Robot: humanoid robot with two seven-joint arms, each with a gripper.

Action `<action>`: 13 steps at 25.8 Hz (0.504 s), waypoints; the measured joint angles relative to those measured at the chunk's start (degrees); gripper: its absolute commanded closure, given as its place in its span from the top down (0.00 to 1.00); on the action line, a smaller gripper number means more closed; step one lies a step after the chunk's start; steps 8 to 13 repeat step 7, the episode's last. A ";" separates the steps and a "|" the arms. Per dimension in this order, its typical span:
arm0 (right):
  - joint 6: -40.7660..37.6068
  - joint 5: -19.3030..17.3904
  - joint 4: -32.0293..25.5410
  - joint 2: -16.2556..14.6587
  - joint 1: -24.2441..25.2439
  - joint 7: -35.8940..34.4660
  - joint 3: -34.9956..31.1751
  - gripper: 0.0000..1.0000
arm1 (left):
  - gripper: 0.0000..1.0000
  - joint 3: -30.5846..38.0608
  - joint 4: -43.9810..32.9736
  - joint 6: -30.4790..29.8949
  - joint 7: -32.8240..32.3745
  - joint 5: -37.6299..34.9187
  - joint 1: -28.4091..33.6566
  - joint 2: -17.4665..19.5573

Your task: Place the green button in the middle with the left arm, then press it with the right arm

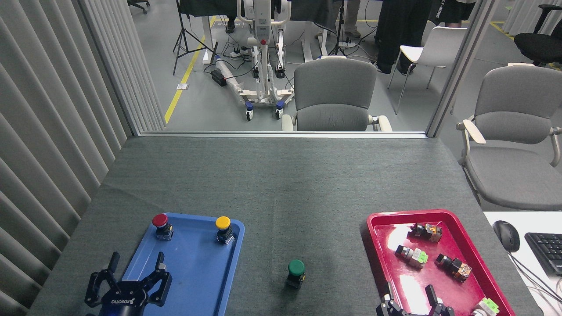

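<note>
Left gripper [131, 281] fingers spread, empty, over blue tray's [193, 272] left edge. Right gripper [412, 303] spread, empty, over red tray [382, 219]. Green button [296, 273] upright on cloth between trays. Placement looks done; next: right arm centers over cap, presses.

You have the button [296, 272] standing on the cloth [281, 184], between the tray [193, 281] on your left and the other tray [470, 259] on your right. Two more buttons [160, 226] [223, 229] stand at the far end of your left tray, and small switch parts [412, 256] lie in your right tray. Your left gripper [134, 281] is over the near left edge of its tray, and your right gripper [410, 298] is over the near end of its tray.
</note>
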 measured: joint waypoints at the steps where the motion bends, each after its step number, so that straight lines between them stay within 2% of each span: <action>1: 0.10 0.02 0.01 0.00 -0.03 0.00 0.01 1.00 | 1.00 0.22 -0.14 -0.11 0.00 0.05 0.00 0.27; 7: 0.25 0.24 -0.01 -0.09 -0.21 -0.03 0.06 1.00 | 1.00 0.36 -4.46 -0.49 0.00 0.23 0.26 1.58; 13: 0.25 0.24 -0.01 -0.09 -0.21 -0.03 0.06 1.00 | 1.00 0.36 -4.46 -0.49 0.00 0.23 0.26 1.58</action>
